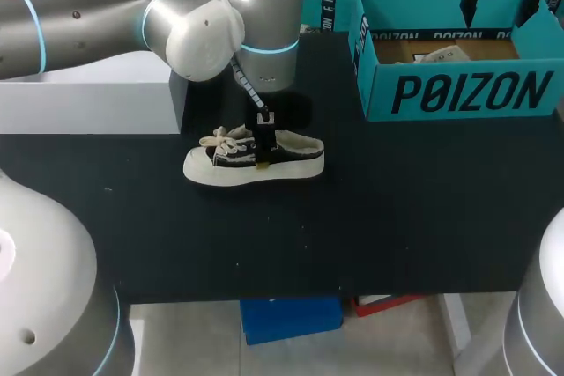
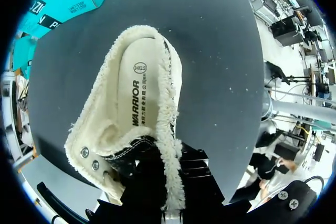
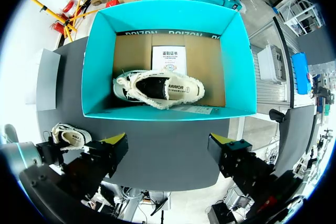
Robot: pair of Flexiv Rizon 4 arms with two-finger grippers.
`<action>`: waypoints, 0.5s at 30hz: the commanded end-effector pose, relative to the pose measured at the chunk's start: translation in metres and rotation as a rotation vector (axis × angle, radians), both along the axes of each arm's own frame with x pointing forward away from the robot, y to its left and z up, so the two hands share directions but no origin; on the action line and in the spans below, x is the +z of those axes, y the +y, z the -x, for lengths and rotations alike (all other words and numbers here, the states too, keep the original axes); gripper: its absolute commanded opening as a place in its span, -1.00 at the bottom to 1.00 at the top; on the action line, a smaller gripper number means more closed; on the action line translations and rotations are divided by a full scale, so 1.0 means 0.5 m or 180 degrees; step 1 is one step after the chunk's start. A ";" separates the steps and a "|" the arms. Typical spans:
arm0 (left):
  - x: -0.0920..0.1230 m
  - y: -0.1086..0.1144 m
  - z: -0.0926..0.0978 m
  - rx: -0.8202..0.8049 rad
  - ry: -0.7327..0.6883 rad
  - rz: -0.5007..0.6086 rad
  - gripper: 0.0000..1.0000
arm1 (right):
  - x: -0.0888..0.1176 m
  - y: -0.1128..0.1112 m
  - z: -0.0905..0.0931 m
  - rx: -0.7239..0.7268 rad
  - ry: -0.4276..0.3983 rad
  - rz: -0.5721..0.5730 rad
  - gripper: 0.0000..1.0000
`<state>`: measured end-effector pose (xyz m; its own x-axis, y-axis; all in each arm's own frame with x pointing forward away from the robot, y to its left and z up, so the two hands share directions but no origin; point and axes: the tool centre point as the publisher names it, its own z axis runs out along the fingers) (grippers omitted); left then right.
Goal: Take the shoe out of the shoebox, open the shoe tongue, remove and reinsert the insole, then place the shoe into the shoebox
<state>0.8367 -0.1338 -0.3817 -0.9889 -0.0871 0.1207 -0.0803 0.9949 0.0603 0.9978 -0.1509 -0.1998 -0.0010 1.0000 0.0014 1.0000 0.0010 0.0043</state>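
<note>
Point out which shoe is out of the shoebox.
The shoe on the table, at the left gripper; the other shoe lies inside the shoebox.

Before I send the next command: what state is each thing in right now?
table shoe: upright on its sole, out of the box.
insole: seated inside the table shoe.
left gripper: shut on the table shoe's fleecy collar.
shoebox: open.
boxed shoe: inside the shoebox, opening up.
right gripper: open, empty, above the shoebox.
</note>
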 end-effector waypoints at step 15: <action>-0.026 0.016 0.035 -0.0239 -0.0017 0.0072 -1.00 | 0.000 0.001 -0.001 -0.0001 0.0004 0.0001 1.00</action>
